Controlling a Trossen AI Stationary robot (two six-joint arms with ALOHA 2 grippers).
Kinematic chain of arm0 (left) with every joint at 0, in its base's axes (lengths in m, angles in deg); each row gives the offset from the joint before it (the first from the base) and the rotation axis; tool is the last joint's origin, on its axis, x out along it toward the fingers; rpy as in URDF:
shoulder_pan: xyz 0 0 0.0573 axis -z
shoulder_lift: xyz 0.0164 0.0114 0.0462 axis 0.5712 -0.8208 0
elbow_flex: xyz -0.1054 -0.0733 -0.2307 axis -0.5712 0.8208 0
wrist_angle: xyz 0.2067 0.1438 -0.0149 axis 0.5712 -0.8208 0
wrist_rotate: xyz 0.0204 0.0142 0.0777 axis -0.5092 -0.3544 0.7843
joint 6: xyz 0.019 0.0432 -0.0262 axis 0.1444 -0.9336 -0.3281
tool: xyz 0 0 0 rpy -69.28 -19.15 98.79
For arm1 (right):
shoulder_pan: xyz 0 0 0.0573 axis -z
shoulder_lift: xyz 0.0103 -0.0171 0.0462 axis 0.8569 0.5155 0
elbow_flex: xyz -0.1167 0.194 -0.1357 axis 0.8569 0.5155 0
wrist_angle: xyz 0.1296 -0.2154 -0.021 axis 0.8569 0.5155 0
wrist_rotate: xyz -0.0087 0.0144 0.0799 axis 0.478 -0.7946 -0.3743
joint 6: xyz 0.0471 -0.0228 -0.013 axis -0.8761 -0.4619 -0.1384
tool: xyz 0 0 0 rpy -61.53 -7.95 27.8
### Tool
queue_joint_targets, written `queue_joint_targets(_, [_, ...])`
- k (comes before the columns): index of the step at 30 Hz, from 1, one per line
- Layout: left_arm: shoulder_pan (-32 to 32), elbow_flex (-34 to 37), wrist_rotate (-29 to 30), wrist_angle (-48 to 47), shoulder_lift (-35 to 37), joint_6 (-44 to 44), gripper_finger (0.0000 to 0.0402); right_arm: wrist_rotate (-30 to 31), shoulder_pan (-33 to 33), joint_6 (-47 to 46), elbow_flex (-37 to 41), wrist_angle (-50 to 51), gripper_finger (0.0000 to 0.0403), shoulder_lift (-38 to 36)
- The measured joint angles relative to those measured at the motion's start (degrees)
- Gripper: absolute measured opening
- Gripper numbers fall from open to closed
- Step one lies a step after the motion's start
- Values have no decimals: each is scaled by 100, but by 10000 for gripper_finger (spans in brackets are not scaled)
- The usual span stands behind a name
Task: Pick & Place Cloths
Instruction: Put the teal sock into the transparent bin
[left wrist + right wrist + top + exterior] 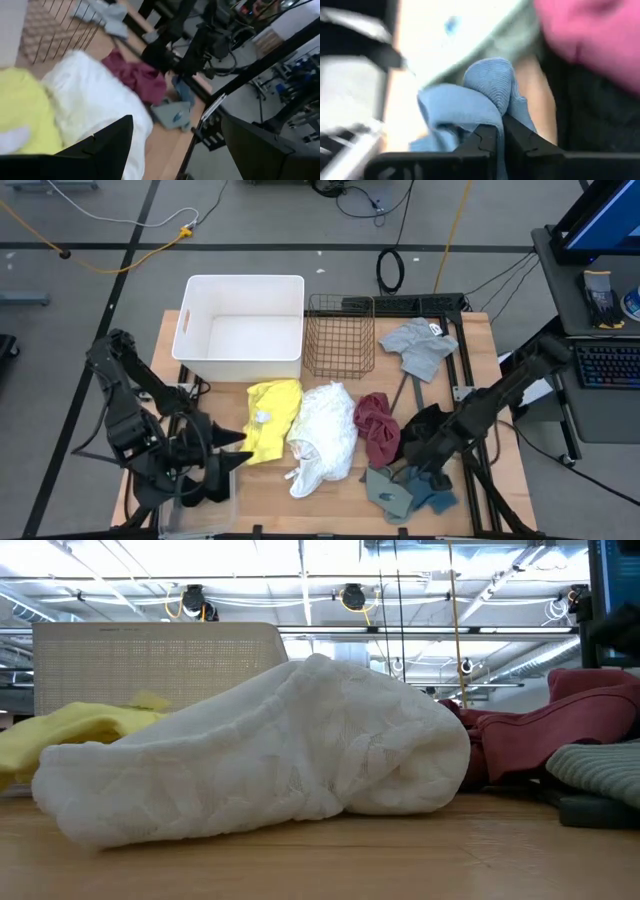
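Note:
Several cloths lie on the wooden table: yellow cloth (272, 420), white cloth (322, 438) (270, 755), maroon cloth (377, 425) (137, 77), black cloth (427, 423), sage green cloth (388, 490), and a grey cloth (420, 345) at the far right. The teal cloth (438, 498) (465, 102) lies at the near right edge. My right gripper (428, 477) (500, 134) is down on it, shut on a fold. My left gripper (238, 450) (177, 147) hovers open near the table's near left, beside the yellow cloth, holding nothing. My right gripper pinches a raised fold of the teal cloth (492, 92) between its two fingertips (482, 142). It comes slanting down from the table's right side. The fold bunches up past the fingertips, and the rest of the cloth lies on the table beside the sage green cloth.
A white plastic bin (190, 330) and a wire basket (340, 360) stand at the table's far side. A thin black metal bar (400, 395) lies between the maroon and grey cloths. Black frame parts run along the right edge (465, 370). Bare wood shows at the near edge (330, 515).

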Motion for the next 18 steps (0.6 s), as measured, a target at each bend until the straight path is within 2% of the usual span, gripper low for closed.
queue_joint_targets(10, [-588,0,33,1669,0,-2287,308,592,211,-267,-4,-1697,1,-1191])
queue_joint_targets(18, [-1024,0,-48,2311,0,-3052,308,580,489,-120,-11,-3057,1,-1523])
